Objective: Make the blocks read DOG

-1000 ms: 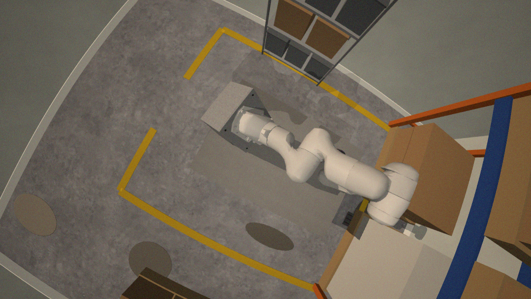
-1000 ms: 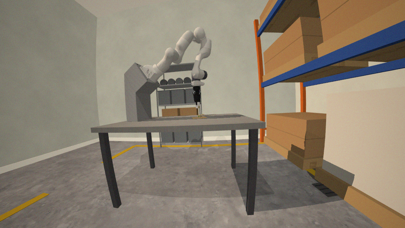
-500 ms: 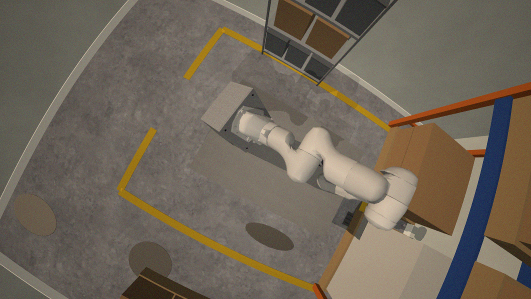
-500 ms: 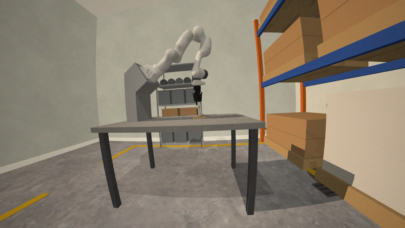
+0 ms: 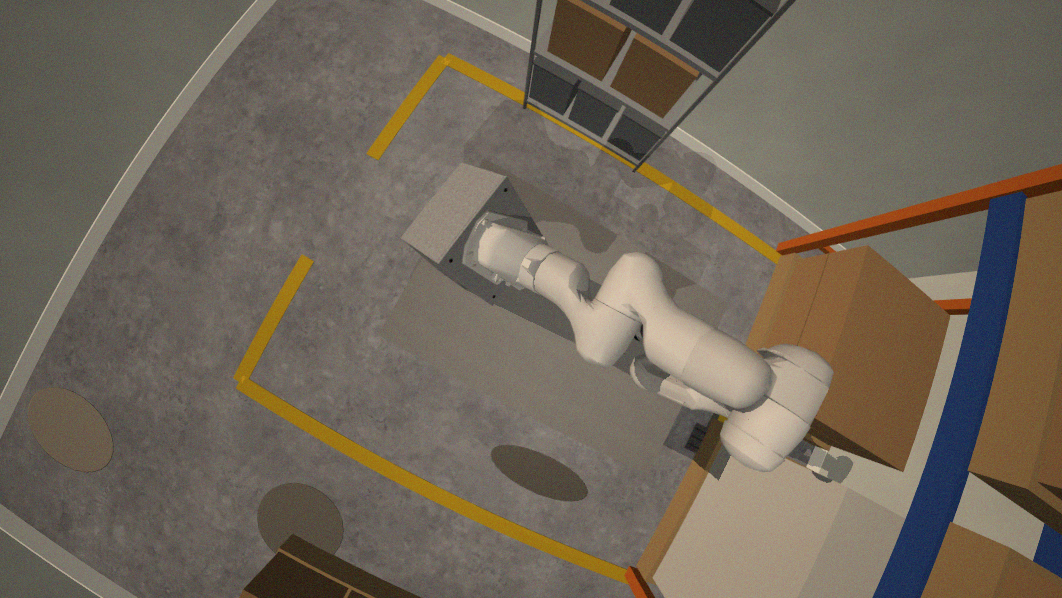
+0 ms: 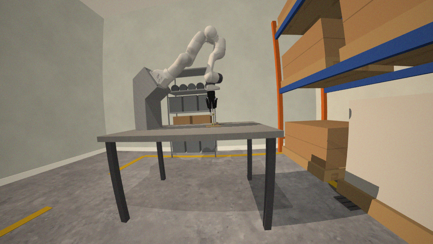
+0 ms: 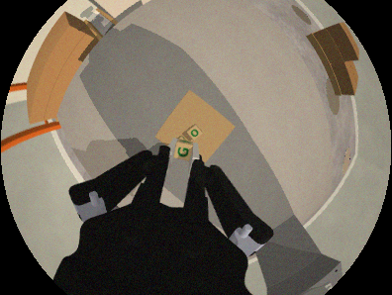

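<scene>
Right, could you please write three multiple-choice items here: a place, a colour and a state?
1. Where is the G block? A floor; B between the fingers, beside the O block; C shelf.
2. Letter colour? A red; B blue; C green.
3. The fingers are? A wide open; B unseen; C shut on the G block.
Key: 1B, the wrist view shows it at the fingertips by the mat's edge; 2C, both letters are green; 3C, the block sits between them.
</scene>
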`<state>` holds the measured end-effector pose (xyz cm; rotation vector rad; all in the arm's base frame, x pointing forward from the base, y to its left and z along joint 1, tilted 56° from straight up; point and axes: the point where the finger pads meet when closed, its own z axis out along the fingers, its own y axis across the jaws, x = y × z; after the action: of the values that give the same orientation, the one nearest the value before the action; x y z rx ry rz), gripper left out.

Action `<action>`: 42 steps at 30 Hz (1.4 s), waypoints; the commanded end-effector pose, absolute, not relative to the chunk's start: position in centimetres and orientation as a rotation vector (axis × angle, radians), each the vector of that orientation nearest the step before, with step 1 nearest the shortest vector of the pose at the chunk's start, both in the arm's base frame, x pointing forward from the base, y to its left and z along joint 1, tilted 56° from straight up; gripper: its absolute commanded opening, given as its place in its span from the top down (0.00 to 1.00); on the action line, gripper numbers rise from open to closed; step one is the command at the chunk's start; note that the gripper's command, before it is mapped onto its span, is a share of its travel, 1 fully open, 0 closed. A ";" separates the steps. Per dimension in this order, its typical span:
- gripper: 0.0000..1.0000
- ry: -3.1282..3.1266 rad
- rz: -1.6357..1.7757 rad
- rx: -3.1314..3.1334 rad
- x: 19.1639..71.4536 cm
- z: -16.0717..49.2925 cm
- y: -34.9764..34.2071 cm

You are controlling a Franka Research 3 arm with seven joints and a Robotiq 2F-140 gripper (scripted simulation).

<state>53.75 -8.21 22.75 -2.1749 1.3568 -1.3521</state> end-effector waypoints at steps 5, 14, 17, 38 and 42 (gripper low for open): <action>0.87 1.527 -1.269 -1.978 53.5 23.1 -9.4; 0.87 1.658 -1.197 -1.810 52.9 23.5 -11.2; 0.87 1.703 -1.170 -1.748 52.7 23.6 -11.9; 0.87 1.842 -1.073 -1.535 51.9 23.8 -14.2; 0.87 1.842 -1.073 -1.535 51.9 23.8 -14.2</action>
<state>51.93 -14.25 23.85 -1.5524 1.8302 -1.0838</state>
